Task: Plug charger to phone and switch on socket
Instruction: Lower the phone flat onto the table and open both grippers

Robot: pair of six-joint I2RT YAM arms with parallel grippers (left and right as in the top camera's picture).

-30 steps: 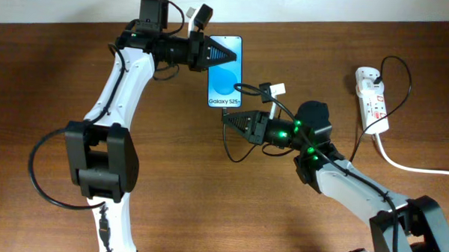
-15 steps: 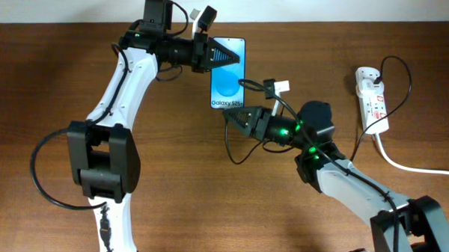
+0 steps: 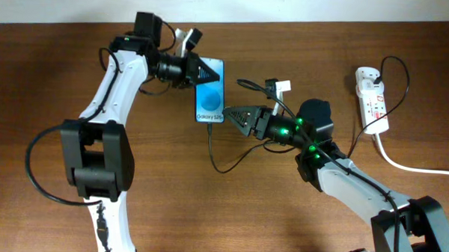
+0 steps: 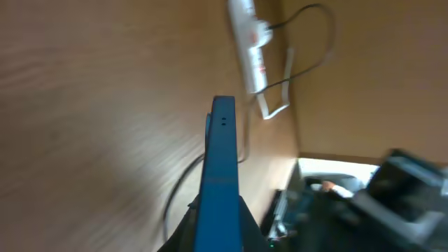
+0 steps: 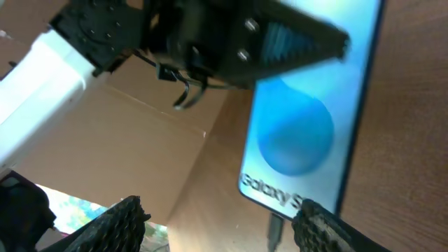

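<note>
Phone [image 3: 209,103]: shifted left and down since earlier; upper centre of overhead frame.
Left hand [image 3: 210,70]: pinching phone's upper end.
Right hand [image 3: 229,114]: spread, just right of phone.
Charger [image 3: 210,140]: tip at phone's lower edge.
Socket [image 3: 373,97]: right edge.

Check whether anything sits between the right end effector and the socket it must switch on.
No separate object shows between them. The right end effector faces the phone, away from the socket, so only its own arm lies along that line.
</note>
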